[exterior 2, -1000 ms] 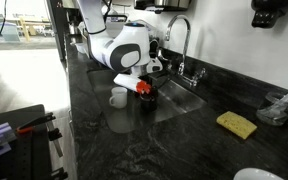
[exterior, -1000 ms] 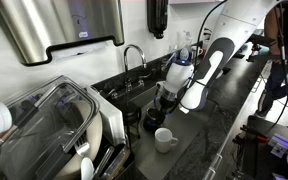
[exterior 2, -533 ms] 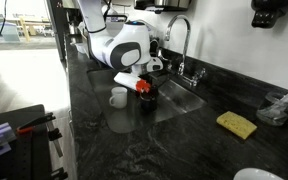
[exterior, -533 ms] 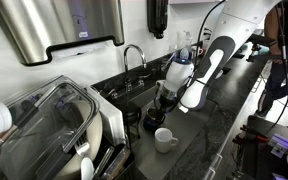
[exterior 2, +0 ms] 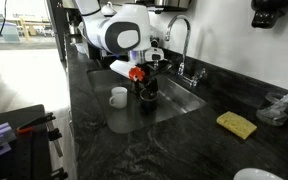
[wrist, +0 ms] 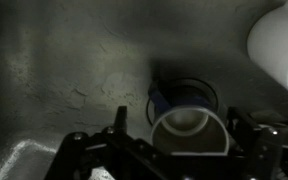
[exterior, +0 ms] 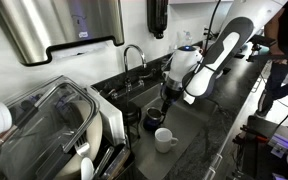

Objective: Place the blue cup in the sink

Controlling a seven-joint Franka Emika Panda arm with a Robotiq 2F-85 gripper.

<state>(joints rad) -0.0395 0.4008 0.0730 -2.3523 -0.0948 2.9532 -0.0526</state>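
Observation:
The dark blue cup [exterior: 154, 119] [exterior 2: 148, 98] stands in the sink. In the wrist view its blue side [wrist: 157, 101] shows, behind its pale rim. My gripper [exterior: 165, 101] [exterior 2: 144, 85] [wrist: 179, 125] hangs just above the cup, open, its jaws wide on either side of the cup and gripping nothing. The grey sink [exterior: 132, 93] [exterior 2: 189, 100] lies around the cup, under the curved tap [exterior: 134, 52] [exterior 2: 181, 30].
A white handled mug [exterior: 165, 139] [exterior 2: 118, 96] [wrist: 281, 45] stands close to the cup in the sink. A dish rack with plates [exterior: 64, 120] fills one side. A yellow sponge [exterior 2: 236, 124] lies beyond the sink.
The arm has lifted and the gripper has risen a little from the blue cup. The cup and mug have stayed in place, and the jaws are as wide as before.

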